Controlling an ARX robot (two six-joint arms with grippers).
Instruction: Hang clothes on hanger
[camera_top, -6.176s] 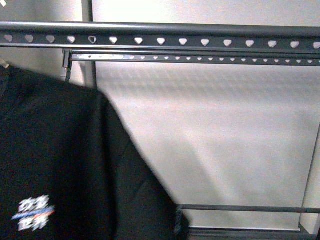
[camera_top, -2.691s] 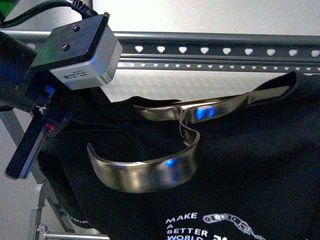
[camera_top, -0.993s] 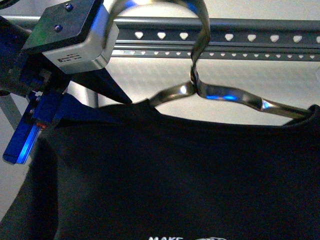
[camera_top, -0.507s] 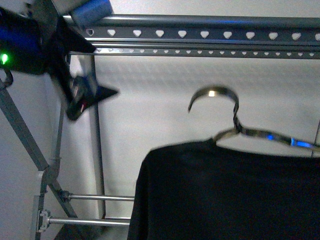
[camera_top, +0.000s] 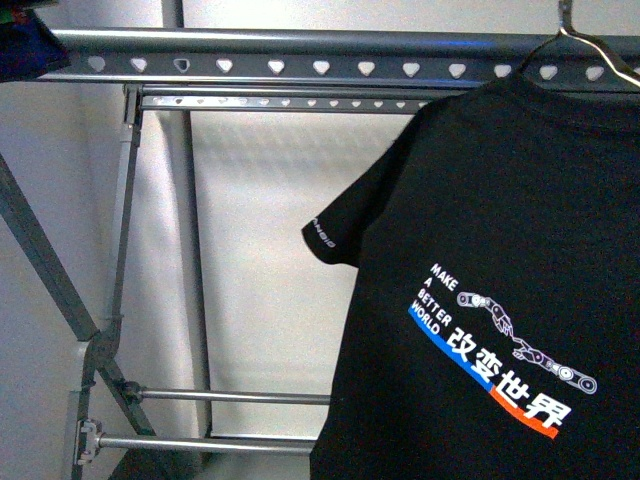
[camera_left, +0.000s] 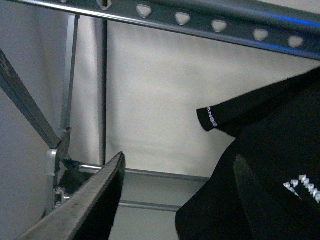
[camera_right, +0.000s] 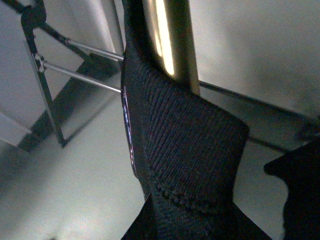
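The clothes (camera_top: 500, 300), a black T-shirt with white "MAKE A BETTER WORLD", Chinese characters and a blue-orange stripe, hang at the right of the front view on a shiny metal shoulder piece (camera_top: 590, 45). Its hook rises out of view at the height of the hanger's top rail (camera_top: 300, 62), which has heart-shaped holes. My right gripper (camera_right: 182, 215) is shut on the clothes' ribbed collar (camera_right: 185, 150), beside the metal bar (camera_right: 172, 40); cloth hides its fingers. My left gripper (camera_left: 175, 200) is open and empty, left of the shirt's sleeve (camera_left: 220, 115) and below the rail (camera_left: 200, 20).
The rack's crossed legs (camera_top: 60, 290), an upright post (camera_top: 190, 250) and two low crossbars (camera_top: 230, 397) stand left of the shirt. A second, thinner punched rail (camera_top: 280, 102) runs just under the top rail. A pale wall lies behind.
The shirt has risen and moved right, up to the rail, so its print now shows. My left arm has pulled away to the upper left, almost out of the front view.
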